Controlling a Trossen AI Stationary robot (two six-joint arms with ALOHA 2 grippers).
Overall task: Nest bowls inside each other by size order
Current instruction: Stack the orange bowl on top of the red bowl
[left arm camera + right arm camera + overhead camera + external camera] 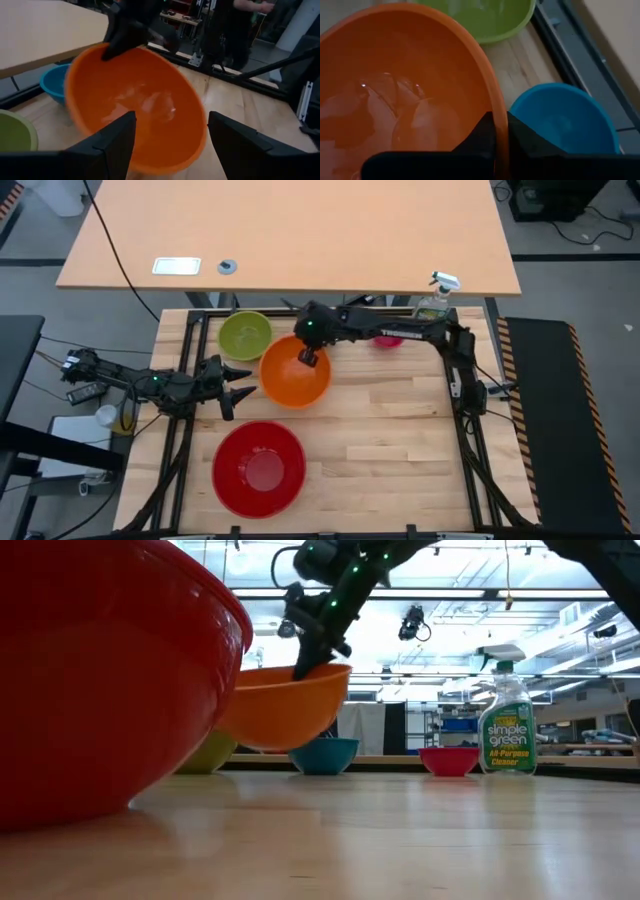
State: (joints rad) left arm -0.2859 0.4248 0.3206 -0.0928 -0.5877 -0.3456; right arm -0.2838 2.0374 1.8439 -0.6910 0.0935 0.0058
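Observation:
The orange bowl (295, 372) is in my right gripper (310, 356), tilted, between the lime green bowl (245, 335) and the red bowl (258, 468). In the low view the orange bowl (285, 705) looks clear of the table. The blue bowl (565, 120) rests on its base just beyond it, hidden in the high view. The magenta pink bowl (448, 760) stands at the far right, partly under my right arm. My left gripper (170, 145) is open and empty, level, just left of the orange bowl. My right gripper holds the orange bowl by its far rim (496, 125), one finger inside the bowl and one outside. The fingers come from above, slanting down from the table's far right. The bowl hangs tilted, its held side higher, and seems clear of the table.
A spray bottle (436, 298) stands at the table's far right corner, next to the pink bowl. The red bowl sits near the front edge, close to the low camera (100, 670). Bare wood lies to the right of the red bowl (400, 450).

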